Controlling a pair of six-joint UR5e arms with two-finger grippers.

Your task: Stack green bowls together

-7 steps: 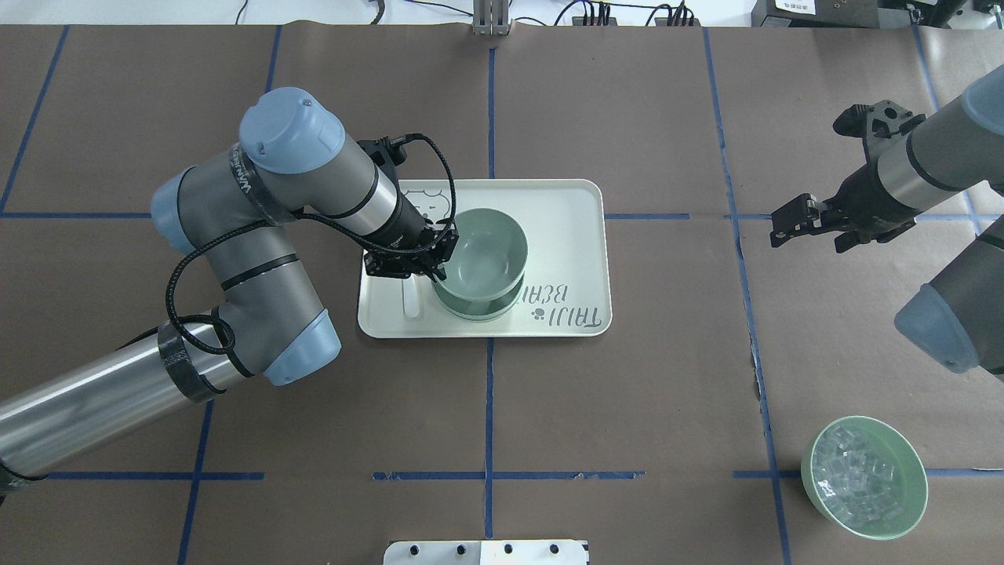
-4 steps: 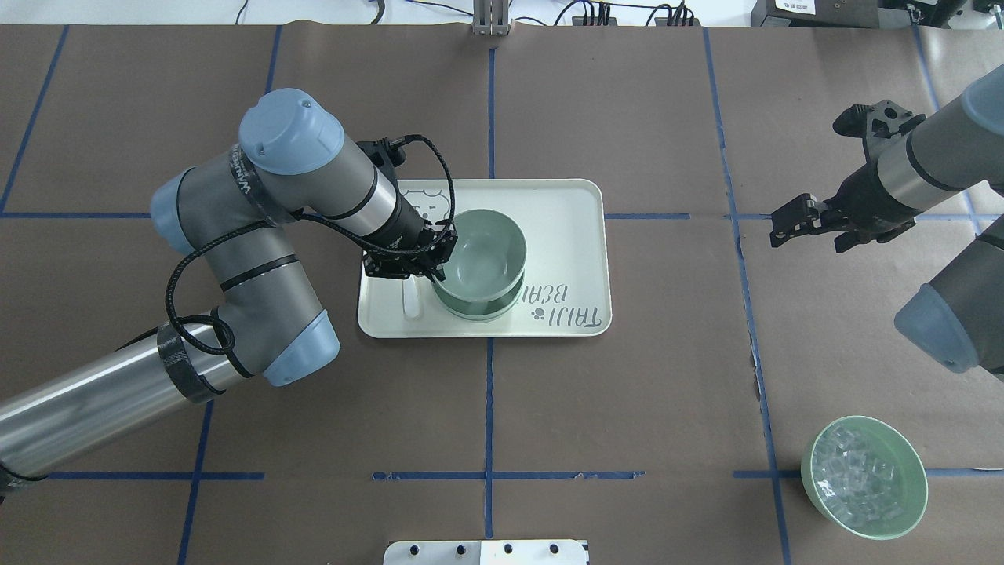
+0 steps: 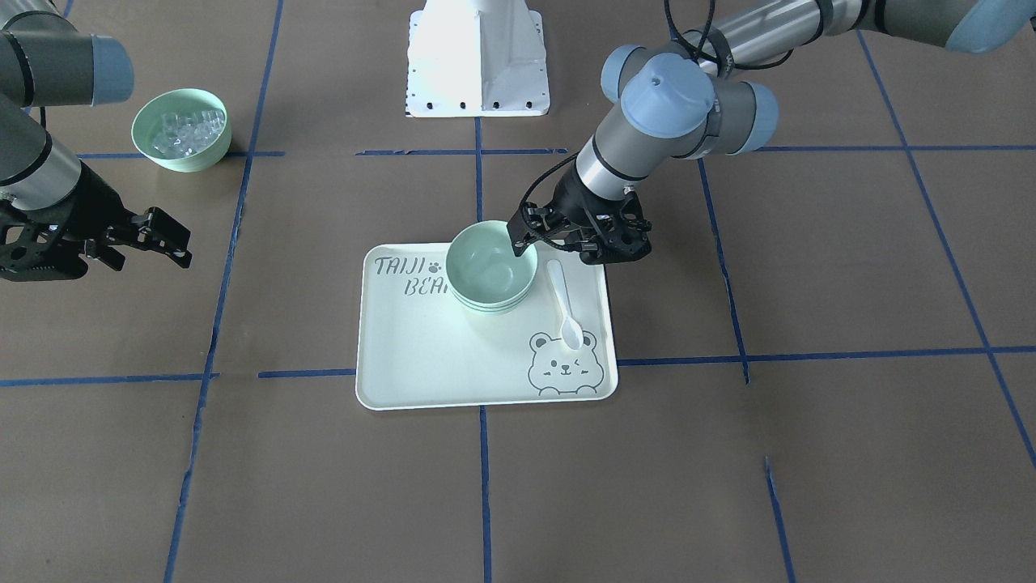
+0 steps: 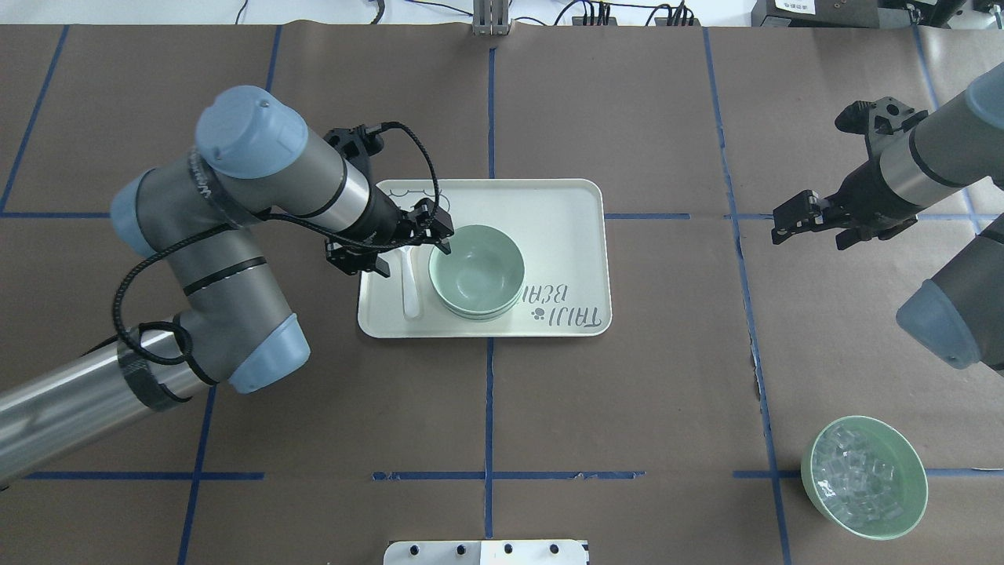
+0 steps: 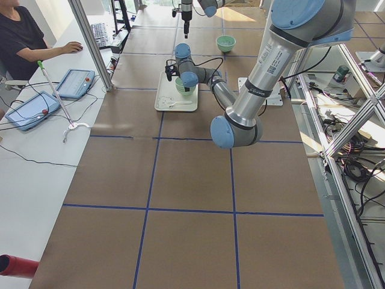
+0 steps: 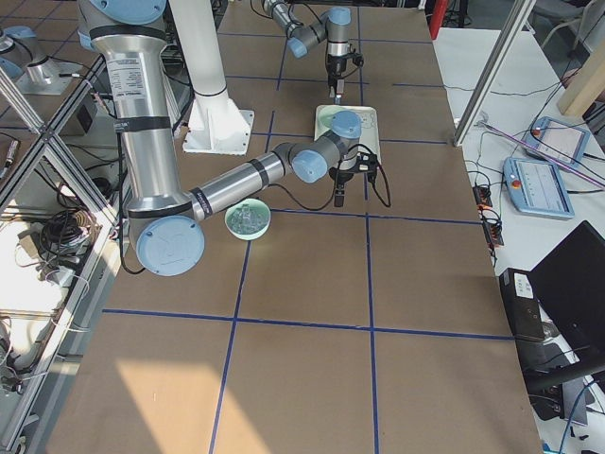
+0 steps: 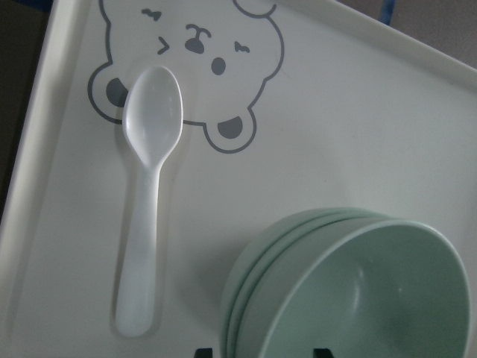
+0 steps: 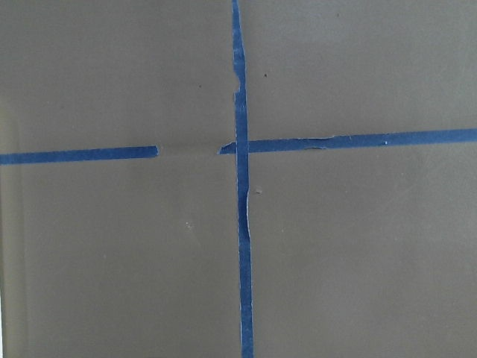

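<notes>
Three green bowls (image 4: 476, 271) sit nested in one stack on the cream bear tray (image 4: 565, 212); the stack also shows in the front view (image 3: 488, 263) and the left wrist view (image 7: 358, 291). My left gripper (image 4: 441, 233) is open and empty, just off the stack's left rim, fingers pointing at it. In the front view the left gripper (image 3: 519, 236) is at the stack's far-right rim. My right gripper (image 4: 784, 224) is open and empty above bare table far to the right, far to the left in the front view (image 3: 171, 240).
A white plastic spoon (image 4: 410, 286) lies on the tray left of the stack, under my left gripper. A matching green bowl of clear ice-like pieces (image 4: 863, 477) stands at the near right. The robot's white base (image 3: 477, 57) is at the table's near edge.
My left gripper has let go of the top bowl, which now sits down in the stack. The gripper and arm have pulled back to the left. The right arm has not moved.
</notes>
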